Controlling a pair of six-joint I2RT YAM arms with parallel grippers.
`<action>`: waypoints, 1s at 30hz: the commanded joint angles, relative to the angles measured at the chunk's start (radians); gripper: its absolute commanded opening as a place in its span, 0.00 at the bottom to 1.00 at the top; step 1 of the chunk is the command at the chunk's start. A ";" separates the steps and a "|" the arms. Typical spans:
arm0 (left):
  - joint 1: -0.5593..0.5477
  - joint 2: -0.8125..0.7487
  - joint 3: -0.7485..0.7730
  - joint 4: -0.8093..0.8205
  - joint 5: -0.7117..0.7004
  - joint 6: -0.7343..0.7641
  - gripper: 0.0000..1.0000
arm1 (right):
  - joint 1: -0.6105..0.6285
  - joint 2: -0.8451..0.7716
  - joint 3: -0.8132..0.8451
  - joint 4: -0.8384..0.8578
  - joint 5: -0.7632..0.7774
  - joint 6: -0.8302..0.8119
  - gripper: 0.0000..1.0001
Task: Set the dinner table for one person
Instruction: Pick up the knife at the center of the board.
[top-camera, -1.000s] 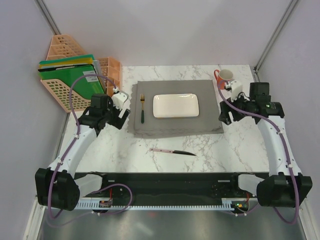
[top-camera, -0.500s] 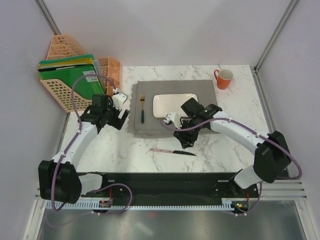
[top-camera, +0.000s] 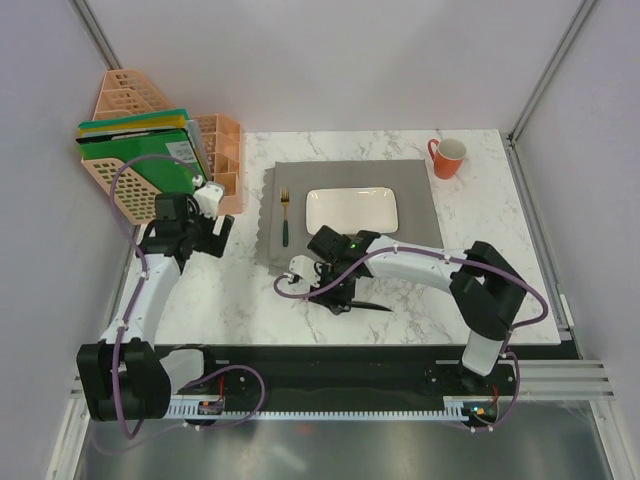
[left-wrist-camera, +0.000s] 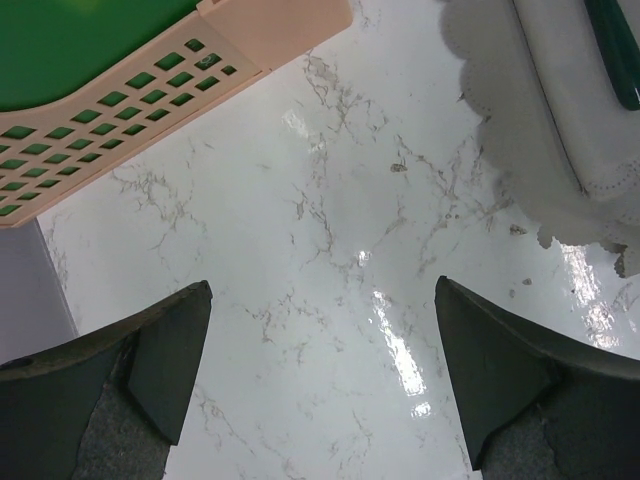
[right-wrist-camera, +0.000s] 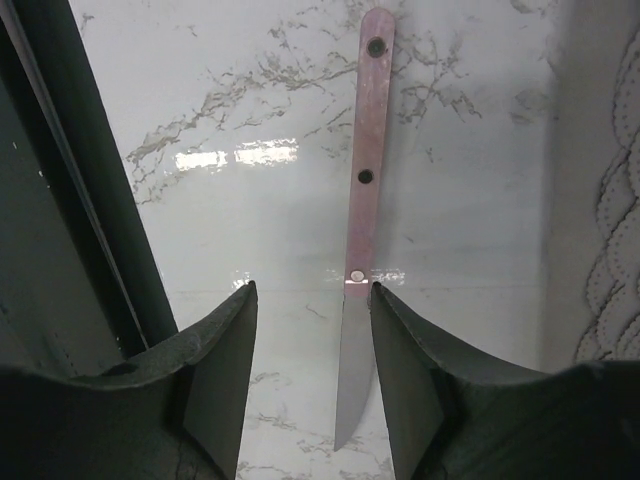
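Two wrist views, both partial. Jaws of left gripper wide over bare table, which fills the frame; rack cut off. Jaws of right gripper part-open astride knife, contact unclear; placemat cropped.

Bright even light, white glare patches on the dinner table, soft shadows

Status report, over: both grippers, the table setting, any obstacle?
Left gripper open over bare dinner table. Right gripper open, astride knife, not closed. Plate and fork on placemat. Nothing blocks the knife.
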 joint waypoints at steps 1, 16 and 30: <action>0.016 -0.026 -0.014 0.045 0.040 -0.021 1.00 | 0.017 0.021 0.042 0.056 0.028 0.009 0.56; 0.024 -0.097 -0.066 0.058 0.017 0.004 1.00 | 0.016 0.133 0.018 0.134 0.069 -0.014 0.50; 0.024 -0.092 -0.058 0.045 0.017 0.004 1.00 | 0.019 0.072 -0.033 0.119 0.062 0.004 0.00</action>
